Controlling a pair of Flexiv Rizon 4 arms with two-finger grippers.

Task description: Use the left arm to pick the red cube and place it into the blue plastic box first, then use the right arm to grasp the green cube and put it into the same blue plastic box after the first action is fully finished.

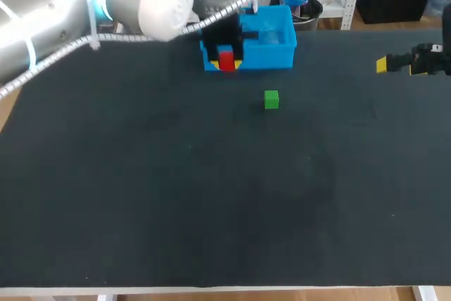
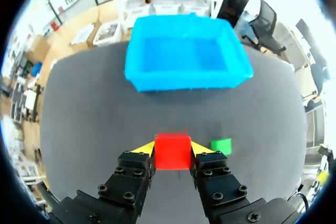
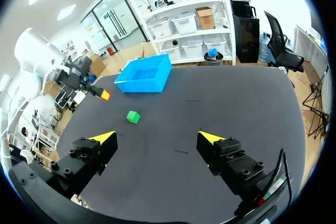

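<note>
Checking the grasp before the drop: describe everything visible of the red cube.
The red cube is a small, plain block with flat, matte-looking faces. It sits level between the yellow tips of the left end effector, which press it from both sides, above the table and short of the blue plastic box, not yet inside.

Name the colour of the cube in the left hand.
The cube is red; left wrist view.
</note>
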